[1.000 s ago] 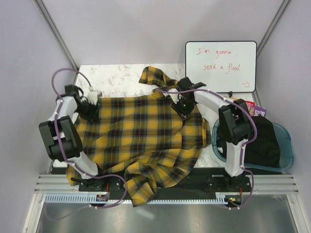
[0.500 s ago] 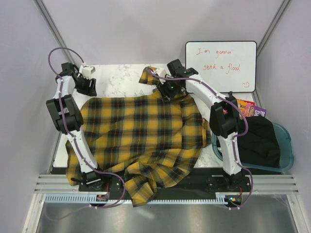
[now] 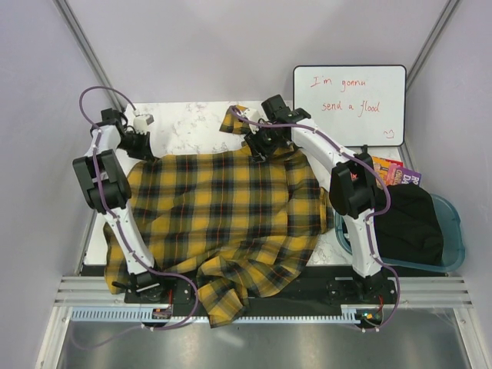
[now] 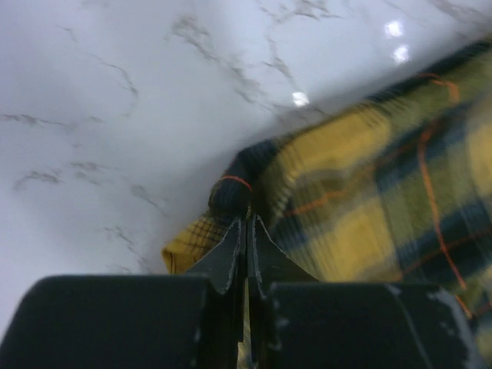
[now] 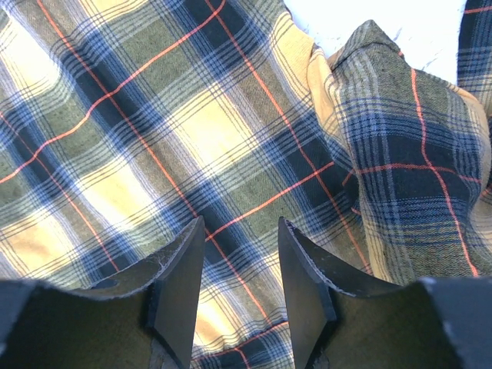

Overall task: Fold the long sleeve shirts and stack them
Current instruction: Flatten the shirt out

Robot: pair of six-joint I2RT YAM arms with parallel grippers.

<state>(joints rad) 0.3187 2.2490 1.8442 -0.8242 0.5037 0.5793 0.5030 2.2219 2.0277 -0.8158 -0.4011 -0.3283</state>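
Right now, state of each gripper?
Left gripper: closed at edge of yellow-and-black plaid flannel shirt; pinch unclear.
Right gripper: open over it, holding nothing.

A whiteboard (image 3: 350, 104) stands beyond a blue tub (image 3: 459, 231) holding black cloth (image 3: 411, 223)

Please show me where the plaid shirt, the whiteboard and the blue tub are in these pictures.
plaid shirt (image 3: 223, 204): top view, middle of the spread cloth.
whiteboard (image 3: 350, 127): top view, blank area under the red writing.
blue tub (image 3: 457, 231): top view, its right rim.
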